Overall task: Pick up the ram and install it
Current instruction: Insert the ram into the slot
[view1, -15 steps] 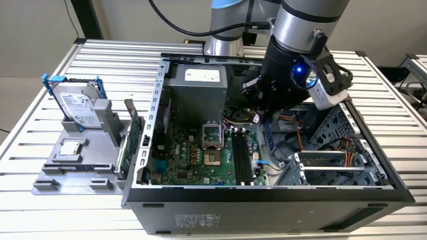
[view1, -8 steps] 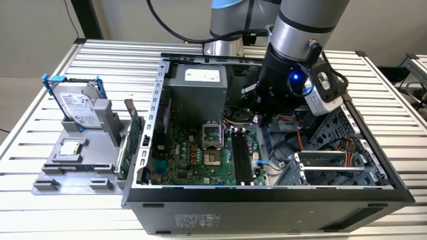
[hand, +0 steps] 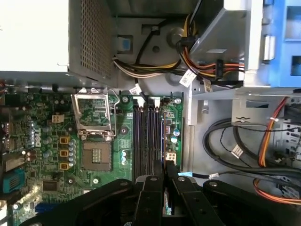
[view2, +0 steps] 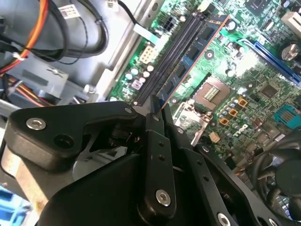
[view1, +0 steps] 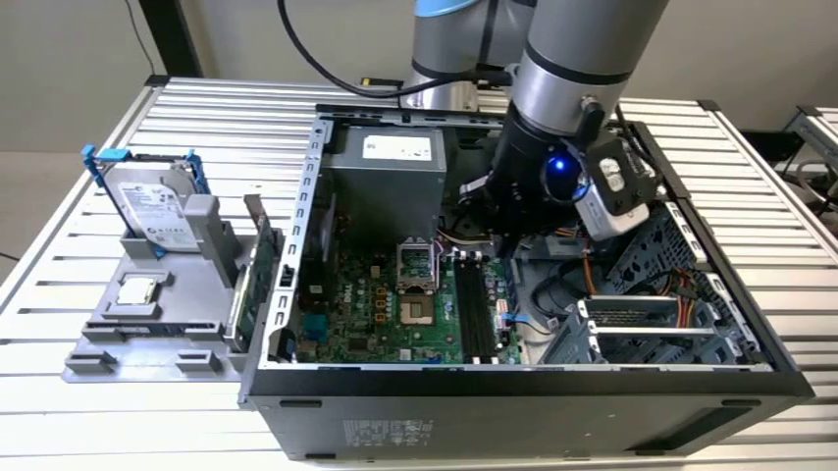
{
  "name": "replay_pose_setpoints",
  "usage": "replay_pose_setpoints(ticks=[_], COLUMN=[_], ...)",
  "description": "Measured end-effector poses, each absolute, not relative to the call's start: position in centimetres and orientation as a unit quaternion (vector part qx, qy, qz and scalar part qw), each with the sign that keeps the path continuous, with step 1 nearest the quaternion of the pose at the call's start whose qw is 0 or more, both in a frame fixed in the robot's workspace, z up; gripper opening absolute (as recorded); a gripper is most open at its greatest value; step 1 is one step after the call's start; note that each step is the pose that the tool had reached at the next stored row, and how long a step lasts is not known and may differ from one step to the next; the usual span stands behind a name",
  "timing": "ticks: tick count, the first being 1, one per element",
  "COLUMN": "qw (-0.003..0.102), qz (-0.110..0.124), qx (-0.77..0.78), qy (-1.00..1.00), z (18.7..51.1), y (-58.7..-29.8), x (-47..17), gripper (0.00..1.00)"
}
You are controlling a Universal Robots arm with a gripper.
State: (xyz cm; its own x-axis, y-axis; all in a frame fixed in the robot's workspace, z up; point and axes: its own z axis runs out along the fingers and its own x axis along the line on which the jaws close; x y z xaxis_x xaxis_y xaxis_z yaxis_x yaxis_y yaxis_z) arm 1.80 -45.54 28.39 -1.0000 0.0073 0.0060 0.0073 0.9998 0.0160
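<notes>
While I have the arm reaching down into the open computer case on the slatted desk, the hand is closed on the ram, pinching the middle of the stick between its fingers. In the second wrist view the ram is a dark blue board with black chips, running away from the fingertips along the black memory slots of the motherboard; it lies right alongside them, on the side towards the empty processor socket. I cannot tell whether its lower edge is already in a slot or just above one.

In the first wrist view the fingers sit over the slot bank, beside the socket, so the approach looks lined up.

By my reading, the pick-up is done and the carry to the board is done. Seating is what remains: I see nothing confirming the stick is pressed home or the end latches are shut.

On the grey holder outside the case, a hard drive and a small silver chip sit untouched.
</notes>
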Motion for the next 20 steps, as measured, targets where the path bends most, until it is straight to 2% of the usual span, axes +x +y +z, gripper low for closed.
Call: replay_pose_setpoints(ticks=[20], qw=[0.003], qz=[-0.007], qx=[-0.011], qy=[-1.000], z=[24.7], y=[-45.7], x=[1.5], gripper=[0.00])
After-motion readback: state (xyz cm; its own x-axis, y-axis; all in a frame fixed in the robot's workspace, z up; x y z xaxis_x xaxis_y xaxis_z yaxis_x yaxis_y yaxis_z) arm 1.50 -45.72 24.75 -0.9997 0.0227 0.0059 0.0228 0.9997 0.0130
